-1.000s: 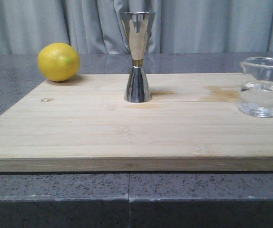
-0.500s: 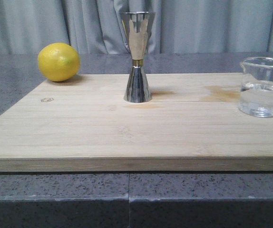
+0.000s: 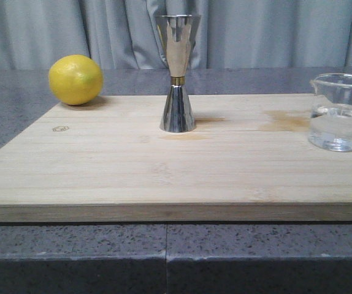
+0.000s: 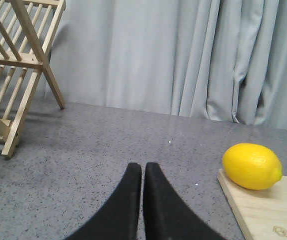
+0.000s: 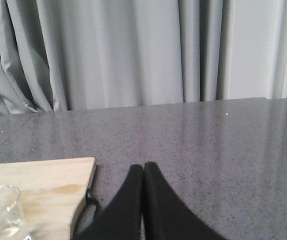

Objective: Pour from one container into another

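A clear glass beaker [image 3: 340,112] holding some clear liquid stands upright at the right end of the wooden board [image 3: 164,165]; its rim also shows in the right wrist view as the beaker [image 5: 1,212]. The steel jigger [image 3: 177,73] with a gold band at its waist stands upright at the board's back middle. My left gripper [image 4: 143,166] is shut and empty, over the grey counter left of the board. My right gripper [image 5: 144,166] is shut and empty too, over the counter just right of the board's corner. Neither gripper shows in the front view.
A yellow lemon [image 3: 75,79] rests on the board's back left corner, seen also as the lemon [image 4: 252,166]. A wooden rack [image 4: 16,70] stands on the counter far left. Grey curtains [image 3: 274,30] hang behind. A wet stain [image 3: 283,121] marks the board near the beaker.
The beaker sits very slightly further right in the front view than one second ago. Nothing else has moved.
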You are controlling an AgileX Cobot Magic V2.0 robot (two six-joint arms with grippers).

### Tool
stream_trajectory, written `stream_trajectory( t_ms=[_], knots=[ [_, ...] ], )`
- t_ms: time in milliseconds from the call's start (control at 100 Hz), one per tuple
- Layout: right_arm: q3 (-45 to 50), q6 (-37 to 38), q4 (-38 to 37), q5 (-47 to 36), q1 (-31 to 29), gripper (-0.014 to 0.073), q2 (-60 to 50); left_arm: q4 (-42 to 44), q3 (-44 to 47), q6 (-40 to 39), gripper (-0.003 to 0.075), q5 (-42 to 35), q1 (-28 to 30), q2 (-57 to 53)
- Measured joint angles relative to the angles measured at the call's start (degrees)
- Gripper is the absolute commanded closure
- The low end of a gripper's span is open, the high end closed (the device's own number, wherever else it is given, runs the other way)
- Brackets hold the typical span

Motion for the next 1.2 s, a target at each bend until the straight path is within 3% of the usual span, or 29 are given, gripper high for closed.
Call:
stream_trajectory(
  t_ms=[230, 420, 1200],
  knots=[
    [-12.2, -2.0, 0.0, 10.5, 1.8, 0.0666, 7.4, 0.4, -9.5, 0.0, 0.0739, 6.0, 0.0, 7.5],
    [-18.8, -3.3, 0.0, 12.1, 4.4, 0.0666, 14.4, 1.0, -12.9, 0.0, 0.0739, 6.4, 0.0, 13.2],
    [-19.7, -3.7, 0.0, 11.5, 4.7, 0.0655, 16.0, 1.2, -13.0, 0.0, 0.0730, 5.9, 0.0, 14.6]
  ],
)
